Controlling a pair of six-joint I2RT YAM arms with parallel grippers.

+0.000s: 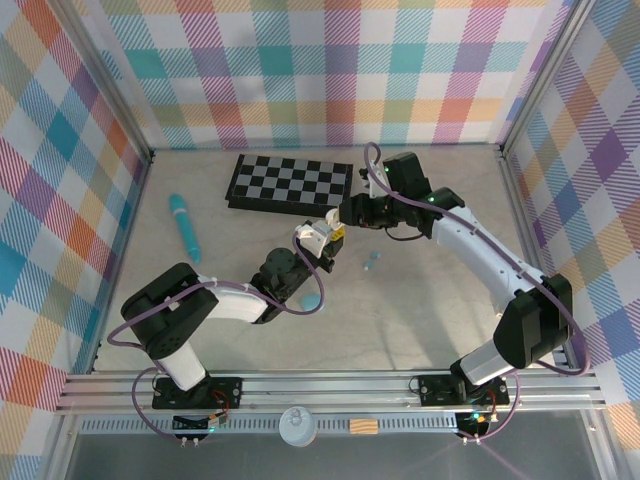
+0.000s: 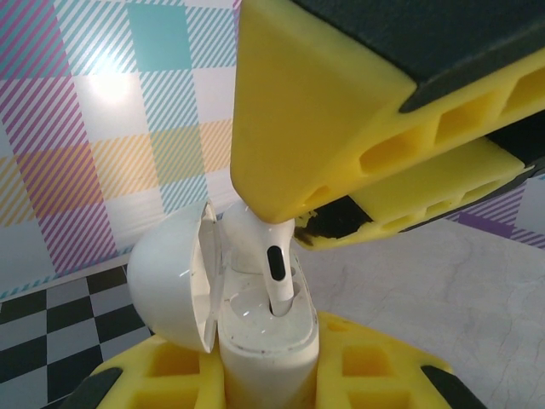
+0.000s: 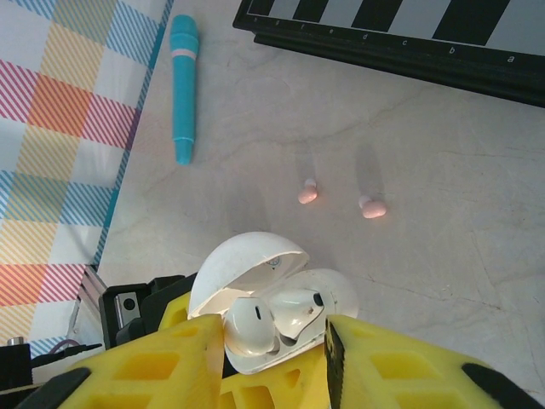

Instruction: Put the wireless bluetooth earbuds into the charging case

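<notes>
A white charging case with its lid swung open is held upright above the table, my left gripper shut on its body. One white earbud sits in the case's left socket. A second white earbud leans tilted, its stem in the other socket. My right gripper hangs right over the case, its yellow fingers apart on either side of both earbuds. Two pale pink pieces lie on the table beyond.
A teal stick lies at the left near the wall. A black-and-white chessboard lies at the back. A small light blue piece rests on the table right of the grippers, and another light blue thing sits by my left arm.
</notes>
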